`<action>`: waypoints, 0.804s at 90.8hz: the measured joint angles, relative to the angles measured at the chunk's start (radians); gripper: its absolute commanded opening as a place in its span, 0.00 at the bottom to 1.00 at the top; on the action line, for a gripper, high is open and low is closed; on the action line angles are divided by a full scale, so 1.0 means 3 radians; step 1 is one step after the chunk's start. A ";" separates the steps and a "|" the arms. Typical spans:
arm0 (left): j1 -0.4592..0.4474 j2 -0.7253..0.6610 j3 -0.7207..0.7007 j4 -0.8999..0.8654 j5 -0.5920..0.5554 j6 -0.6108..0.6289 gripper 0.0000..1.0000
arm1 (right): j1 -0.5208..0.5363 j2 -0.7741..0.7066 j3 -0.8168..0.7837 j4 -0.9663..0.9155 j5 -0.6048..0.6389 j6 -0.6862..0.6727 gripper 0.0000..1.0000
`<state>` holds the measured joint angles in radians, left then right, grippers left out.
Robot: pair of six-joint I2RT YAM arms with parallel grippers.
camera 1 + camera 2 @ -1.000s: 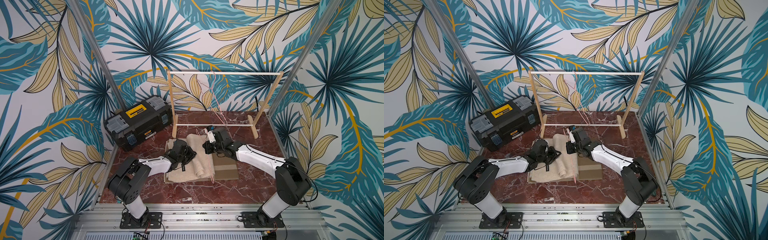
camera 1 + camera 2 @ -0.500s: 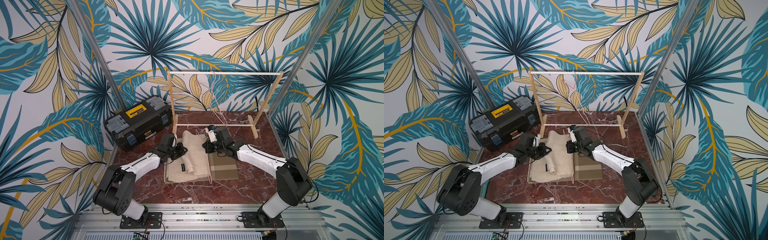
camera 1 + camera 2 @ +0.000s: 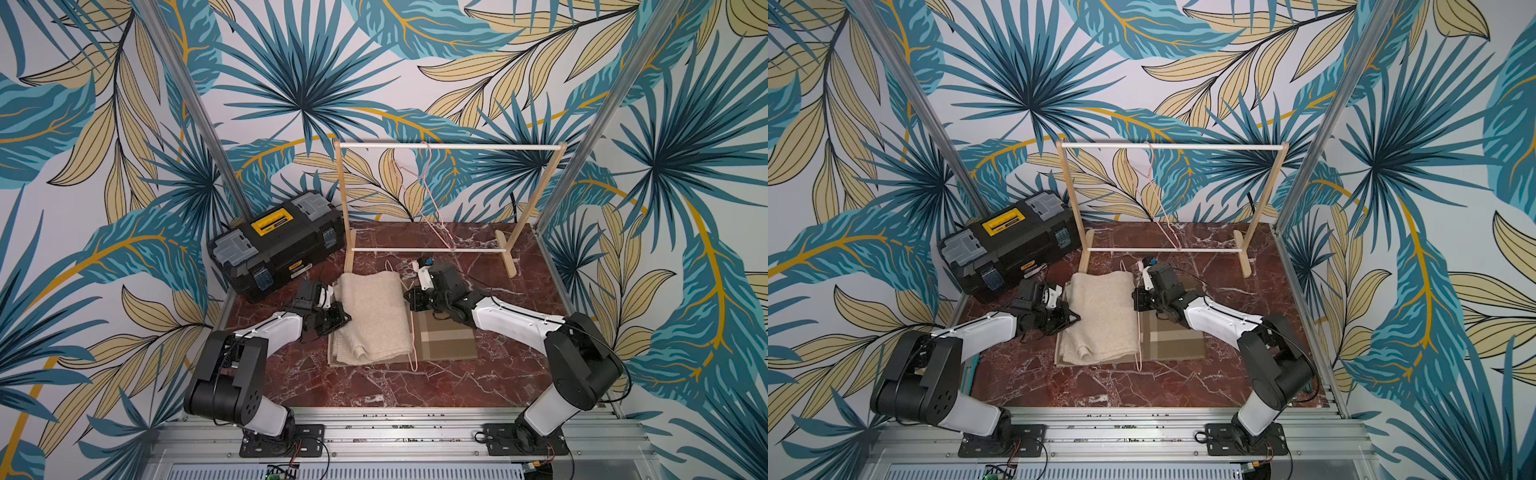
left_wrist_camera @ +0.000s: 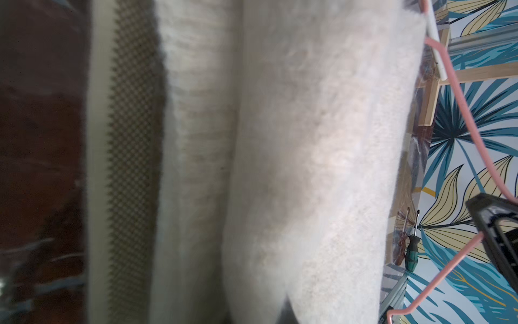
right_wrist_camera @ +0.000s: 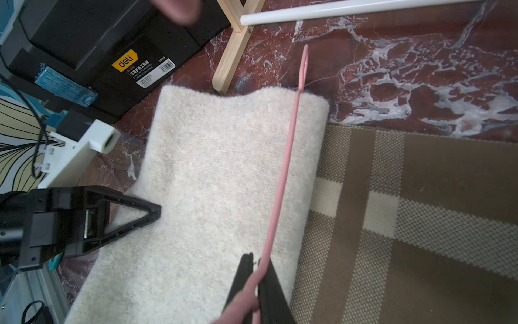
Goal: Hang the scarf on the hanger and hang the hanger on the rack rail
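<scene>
- Middle of the desk (image 3: 457, 386), a touch toward its left edge: the scarf (image 3: 370, 316) lies flat as a folded beige strip. Most of it sits on a checked mat (image 3: 449, 340), and its far end pokes past the mat toward the back edge.
- Over the scarf runs the pink hanger (image 5: 281, 174), lengthwise, close to the cloth's right-hand border, with one shoulder end aimed at the back edge. My read: it's lined up so the cloth can be drawn across the wire.
- Right gripper (image 5: 256, 263): fingers clenched on the hanger's wire, partway along it. That looks meant to keep the thin wire steady while the other arm works the cloth.
- Left gripper (image 5: 153, 211): fingers pressed together, tip touching the scarf at its left border. Whether any wool is caught between them, I can't tell; that arm's wrist camera shows only blurred cloth.
- Along the back edge stands the wooden rack (image 3: 449, 146), with a spare hanger (image 3: 423, 178) hooked on its top rail. The toolbox (image 3: 274, 245) sits at the back left corner, well apart from the action.
- Judgement: the scarf is not hung yet, since it is lying down, not draped. The next move calls for a firm pinch on the cloth and a carry over the wire. The risk is soft wool slipping, or dragging the hanger askew.
</scene>
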<state>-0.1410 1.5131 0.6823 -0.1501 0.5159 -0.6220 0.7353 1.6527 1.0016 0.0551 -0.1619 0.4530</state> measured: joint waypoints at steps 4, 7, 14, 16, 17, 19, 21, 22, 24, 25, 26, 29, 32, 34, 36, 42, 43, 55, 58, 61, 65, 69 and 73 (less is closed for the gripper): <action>0.0046 0.0000 -0.0004 0.0010 0.0022 0.0046 0.00 | 0.0004 -0.0015 -0.0015 0.0029 -0.0001 0.0001 0.00; 0.0075 -0.0001 -0.0004 0.0019 0.0031 0.0080 0.00 | 0.0006 -0.0029 -0.0032 0.0047 -0.0001 0.0001 0.00; 0.0125 -0.0001 0.0005 0.0008 0.0029 0.0158 0.00 | 0.0014 -0.0074 -0.0085 0.0074 0.0004 0.0004 0.00; 0.0131 -0.0001 0.0013 0.0000 0.0029 0.0173 0.00 | 0.0014 -0.0085 -0.0097 0.0075 0.0004 0.0004 0.00; 0.0135 -0.0001 0.0020 -0.0005 0.0028 0.0191 0.00 | 0.0014 -0.0095 -0.0104 0.0075 0.0010 0.0005 0.00; 0.0137 -0.0001 0.0033 -0.0017 0.0028 0.0203 0.00 | 0.0015 -0.0109 -0.0116 0.0075 0.0017 0.0009 0.00; 0.0140 -0.0001 0.0047 -0.0027 0.0027 0.0224 0.00 | 0.0017 -0.0125 -0.0125 0.0074 0.0031 0.0014 0.00; 0.0140 -0.0001 0.0058 -0.0039 0.0027 0.0235 0.00 | 0.0017 -0.0132 -0.0130 0.0074 0.0032 0.0014 0.00; 0.0142 -0.0001 0.0076 -0.0056 0.0025 0.0252 0.00 | 0.0018 -0.0153 -0.0140 0.0072 0.0051 0.0020 0.00; 0.0144 -0.0001 0.0085 -0.0064 0.0024 0.0258 0.00 | 0.0018 -0.0160 -0.0142 0.0071 0.0055 0.0024 0.00; 0.0145 -0.0006 0.0092 -0.0071 0.0020 0.0268 0.00 | 0.0018 -0.0168 -0.0145 0.0067 0.0064 0.0025 0.00; 0.0151 -0.0034 0.0102 -0.0094 0.0001 0.0291 0.00 | 0.0020 -0.0193 -0.0149 0.0055 0.0090 0.0032 0.00; 0.0160 -0.0078 0.0102 -0.0127 -0.0014 0.0309 0.00 | 0.0023 -0.0217 -0.0150 0.0047 0.0113 0.0041 0.00; 0.0170 -0.0123 0.0102 -0.0165 -0.0024 0.0320 0.00 | 0.0024 -0.0235 -0.0155 0.0042 0.0128 0.0051 0.00; 0.0182 -0.0175 0.0099 -0.0191 -0.0034 0.0329 0.00 | 0.0027 -0.0252 -0.0156 0.0031 0.0139 0.0053 0.00; 0.0207 -0.0340 0.0092 -0.0230 -0.0074 0.0348 0.00 | 0.0034 -0.0289 -0.0160 0.0011 0.0150 0.0071 0.00; 0.0211 -0.0364 0.0090 -0.0230 -0.0078 0.0355 0.00 | 0.0036 -0.0292 -0.0160 0.0011 0.0153 0.0076 0.00; 0.0221 -0.0378 0.0024 -0.0151 -0.0086 0.0361 0.05 | 0.0041 -0.0247 -0.0160 0.0023 0.0139 0.0104 0.00; 0.0223 -0.0347 -0.0037 -0.0104 -0.0089 0.0337 0.16 | 0.0042 -0.0223 -0.0160 0.0025 0.0134 0.0112 0.00; 0.0224 -0.0313 -0.0116 -0.0067 -0.0098 0.0310 0.21 | 0.0042 -0.0197 -0.0160 0.0025 0.0126 0.0114 0.00; 0.0226 -0.0281 -0.0207 -0.0056 -0.0120 0.0289 0.23 | 0.0042 -0.0182 -0.0160 0.0025 0.0125 0.0114 0.00; 0.0235 -0.0264 -0.0267 -0.0060 -0.0148 0.0272 0.32 | 0.0042 -0.0179 -0.0160 0.0028 0.0125 0.0113 0.00; 0.0244 -0.0262 -0.0285 -0.0070 -0.0184 0.0224 0.45 | 0.0042 -0.0179 -0.0158 0.0029 0.0123 0.0112 0.00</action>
<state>-0.0677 1.4345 0.5968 -0.1711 0.4606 -0.5549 0.7479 1.5990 0.9543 0.0639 -0.1249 0.4866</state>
